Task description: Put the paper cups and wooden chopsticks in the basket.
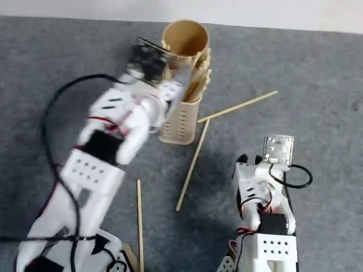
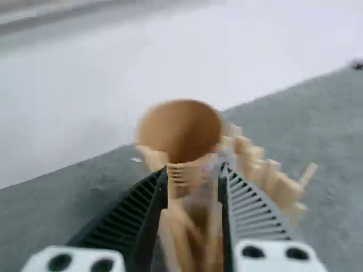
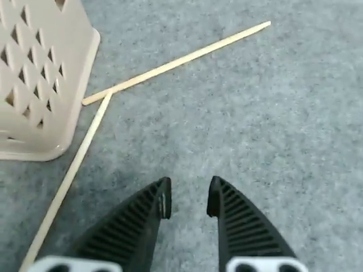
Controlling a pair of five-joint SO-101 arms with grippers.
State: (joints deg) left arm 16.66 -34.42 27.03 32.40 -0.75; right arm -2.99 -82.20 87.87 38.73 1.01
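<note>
overhead, the left arm hides part of the slatted beige basket near the fuzzy grey tabletop's far edge. a tan paper cup rises above the basket's rim, and three thin wooden chopsticks lie loose nearer. blurred, the left gripper is part open by the basket's chopsticks. the right gripper hangs released, ribbed jaws parted, near two crossing sticks and the basket's cut-off corner.

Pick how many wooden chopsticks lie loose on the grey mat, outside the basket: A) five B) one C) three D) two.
C: a far chopstick, a middle chopstick and a near chopstick lie on the mat, all outside the basket.
</note>
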